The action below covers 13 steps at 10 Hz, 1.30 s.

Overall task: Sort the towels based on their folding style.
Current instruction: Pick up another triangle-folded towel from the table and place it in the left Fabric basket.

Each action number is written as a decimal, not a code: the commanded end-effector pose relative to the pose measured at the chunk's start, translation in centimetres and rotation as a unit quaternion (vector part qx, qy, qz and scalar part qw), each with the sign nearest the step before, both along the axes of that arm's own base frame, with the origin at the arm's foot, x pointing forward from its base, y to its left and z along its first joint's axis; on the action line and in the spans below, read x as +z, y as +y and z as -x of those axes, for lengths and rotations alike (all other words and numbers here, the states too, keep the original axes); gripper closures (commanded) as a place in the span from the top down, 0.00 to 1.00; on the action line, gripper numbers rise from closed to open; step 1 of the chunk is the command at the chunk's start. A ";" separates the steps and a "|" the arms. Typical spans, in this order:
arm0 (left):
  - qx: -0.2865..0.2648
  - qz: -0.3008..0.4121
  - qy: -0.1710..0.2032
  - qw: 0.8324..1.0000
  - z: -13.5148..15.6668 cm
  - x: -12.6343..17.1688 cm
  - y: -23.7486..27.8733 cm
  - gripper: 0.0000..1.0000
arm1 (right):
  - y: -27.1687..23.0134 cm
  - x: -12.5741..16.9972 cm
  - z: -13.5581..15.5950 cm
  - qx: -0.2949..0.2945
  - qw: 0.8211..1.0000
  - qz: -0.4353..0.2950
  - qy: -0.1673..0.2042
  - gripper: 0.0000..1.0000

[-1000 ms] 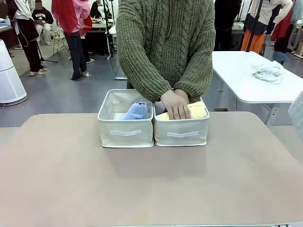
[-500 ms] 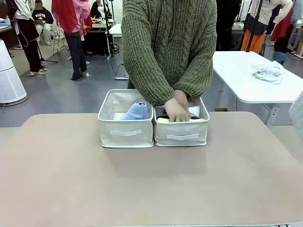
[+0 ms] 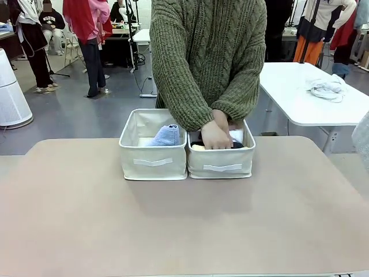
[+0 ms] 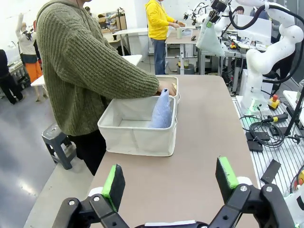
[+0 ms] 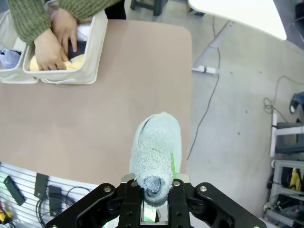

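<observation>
A person's hands (image 3: 216,134) press down among the rolled towels in the right bin (image 3: 221,166), where a yellow roll (image 5: 78,61), a dark grey roll (image 5: 72,47) and a white roll (image 3: 236,136) lie. A pink one cannot be made out. The left bin (image 3: 153,163), touching it, holds the lavender-blue cone (image 3: 166,135) upright. By this showing the sort is nearly done: the pale grey-blue cone (image 5: 156,152) has yet to join it, pinched in the right gripper (image 5: 154,183) high beyond the tabletop's (image 3: 184,225) right edge. The right wrist view looks down into the roll bin. The left wrist view shows the left gripper (image 4: 170,176) spread wide, holding nothing, on the near left of the bins.
</observation>
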<state>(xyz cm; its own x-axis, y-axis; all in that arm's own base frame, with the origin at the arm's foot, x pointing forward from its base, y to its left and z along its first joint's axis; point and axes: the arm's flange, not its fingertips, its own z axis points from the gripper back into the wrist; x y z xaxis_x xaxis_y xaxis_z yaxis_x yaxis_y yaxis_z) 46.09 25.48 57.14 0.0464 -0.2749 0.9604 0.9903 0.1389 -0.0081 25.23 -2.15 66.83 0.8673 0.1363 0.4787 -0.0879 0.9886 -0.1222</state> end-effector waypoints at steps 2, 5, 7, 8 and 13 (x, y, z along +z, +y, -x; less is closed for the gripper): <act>0.004 -0.002 -0.001 1.000 0.2 0.0 -0.2 1.00 | -0.1 0.1 0.1 -0.003 1.000 0.003 -0.002 0.00; 0.004 -0.002 -0.001 1.000 0.2 0.0 -0.2 1.00 | -0.1 0.1 0.1 -0.003 1.000 0.003 -0.002 0.00; 0.004 -0.002 -0.001 1.000 0.2 0.0 -0.2 1.00 | 1.4 0.3 -0.7 0.050 0.999 -0.001 0.010 0.18; 0.004 -0.002 -0.001 1.000 0.2 0.0 -0.2 1.00 | 3.7 0.8 -1.5 0.109 0.994 0.011 0.017 0.18; 0.004 -0.002 -0.001 1.000 0.2 0.0 -0.2 1.00 | 22.9 -0.4 -8.0 0.317 0.939 0.119 0.065 0.18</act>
<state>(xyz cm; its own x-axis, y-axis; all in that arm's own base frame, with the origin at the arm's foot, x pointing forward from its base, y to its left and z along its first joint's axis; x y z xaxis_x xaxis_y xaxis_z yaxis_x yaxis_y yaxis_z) 46.10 25.40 57.17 0.0455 -0.2747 0.9605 0.9905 0.1375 -0.0076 31.47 19.76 65.88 0.6693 0.6788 0.3020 -0.6439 0.7328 -0.2201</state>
